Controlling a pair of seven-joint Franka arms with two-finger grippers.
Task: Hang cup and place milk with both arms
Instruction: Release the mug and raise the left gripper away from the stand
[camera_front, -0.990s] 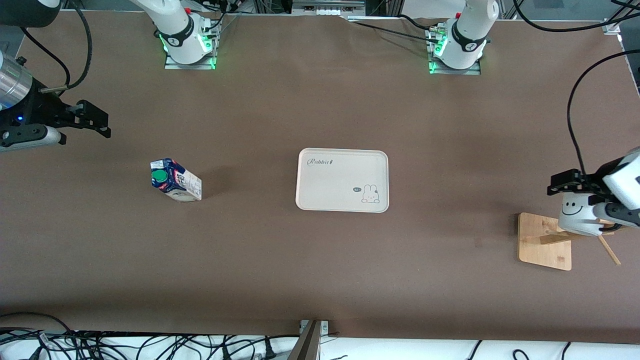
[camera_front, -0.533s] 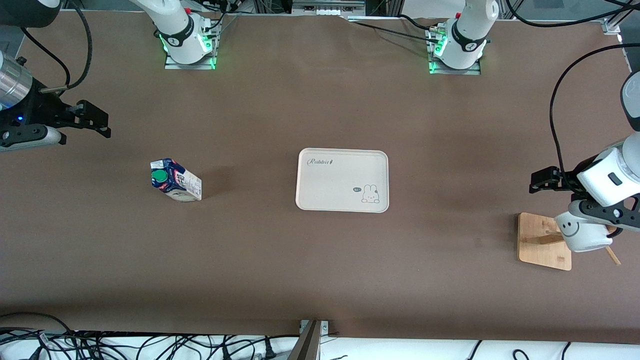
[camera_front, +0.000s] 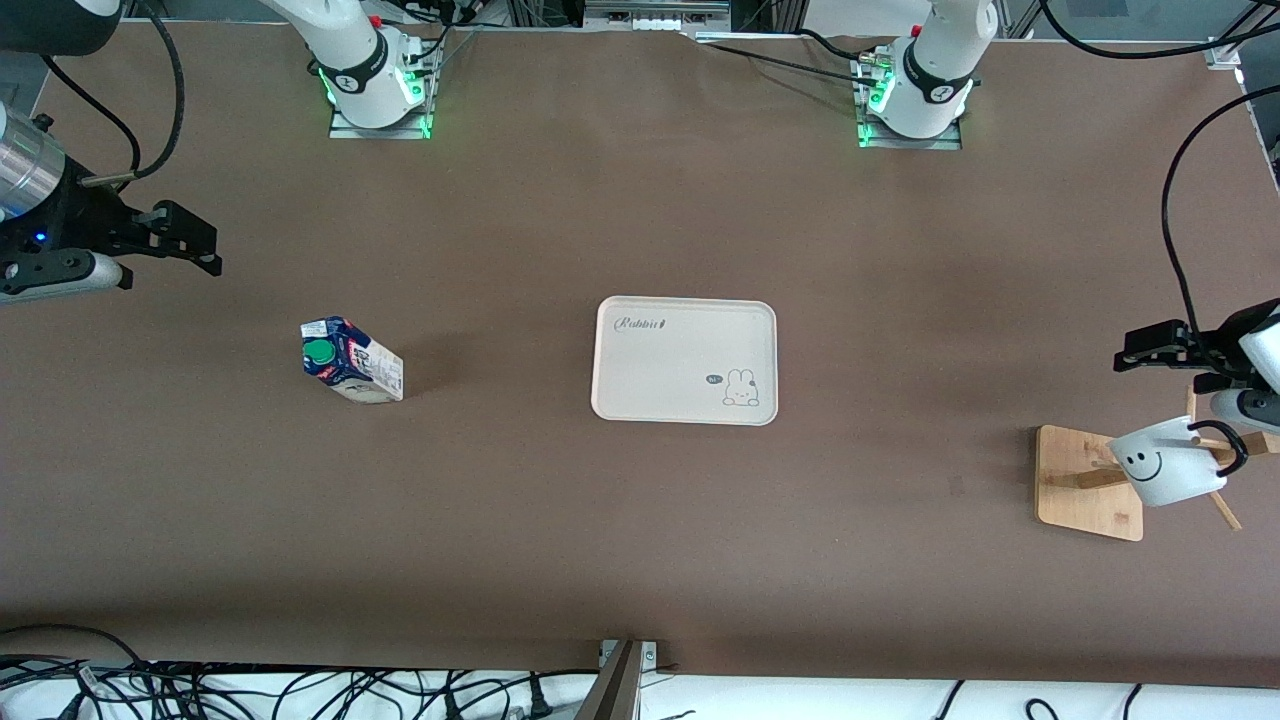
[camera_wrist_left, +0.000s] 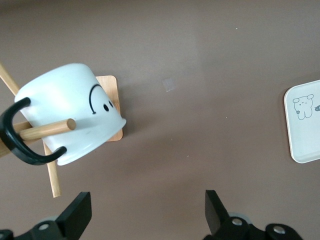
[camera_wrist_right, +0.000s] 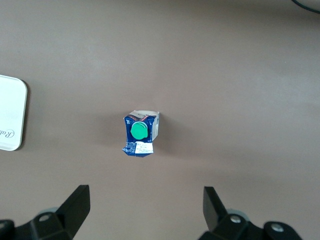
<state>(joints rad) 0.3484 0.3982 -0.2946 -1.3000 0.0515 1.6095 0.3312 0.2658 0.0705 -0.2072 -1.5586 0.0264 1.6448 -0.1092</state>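
The cup (camera_front: 1160, 468), white with a black smiley, hangs tilted by its black handle on a peg of the wooden rack (camera_front: 1085, 480) at the left arm's end of the table. My left gripper (camera_front: 1165, 358) is open and empty, apart from the cup and above the table beside the rack. In the left wrist view the cup (camera_wrist_left: 70, 107) hangs on the peg (camera_wrist_left: 47, 129), clear of my left gripper (camera_wrist_left: 147, 210). The milk (camera_front: 350, 362) stands toward the right arm's end. My right gripper (camera_front: 205, 245) is open and empty and waits above the table; its view shows the milk (camera_wrist_right: 140, 134) below my right gripper (camera_wrist_right: 145, 202).
A white tray (camera_front: 660, 370) with a rabbit drawing lies at the table's middle, with nothing on it; it also shows in the left wrist view (camera_wrist_left: 302, 125) and the right wrist view (camera_wrist_right: 10, 115). Cables lie past the table's front edge.
My left gripper let go of the cup and drew back from it toward the table's end. The cup now hangs on the peg with its handle showing. The right arm has not moved.
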